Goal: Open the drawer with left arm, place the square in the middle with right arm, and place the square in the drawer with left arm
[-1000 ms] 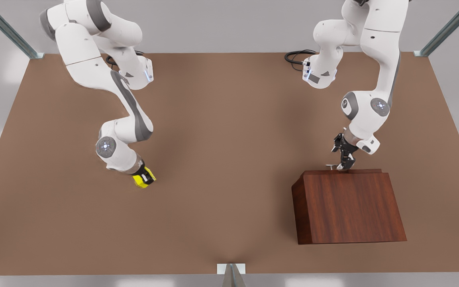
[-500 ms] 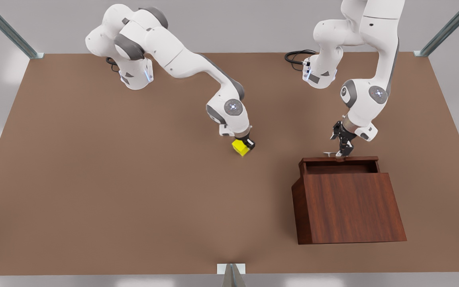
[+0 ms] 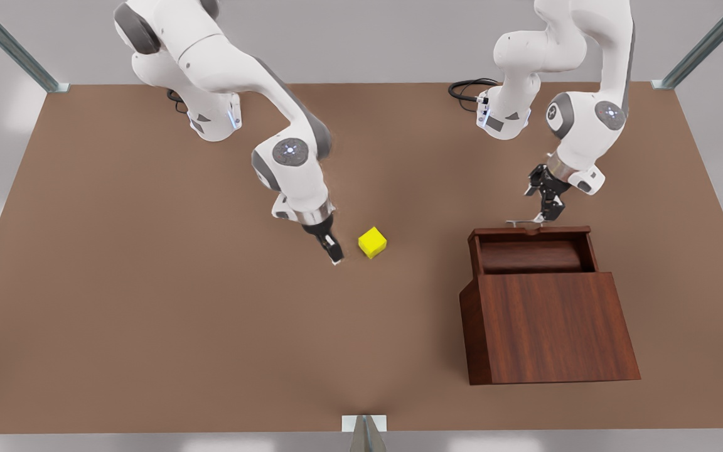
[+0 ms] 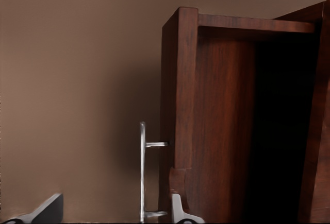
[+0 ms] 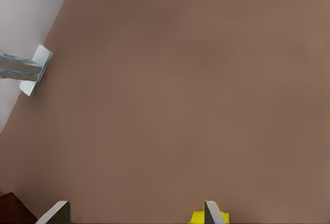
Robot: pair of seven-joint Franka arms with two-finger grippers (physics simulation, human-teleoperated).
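Drawer pulled out of cabinet, left tool spread around silver handle. Square resting free on table near its middle. Right tool spread, just beside square, not touching.

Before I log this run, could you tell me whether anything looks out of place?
Nothing stands out. The cube sits flat on the table beside the right end effector, and the left end effector is at the open drawer's handle.
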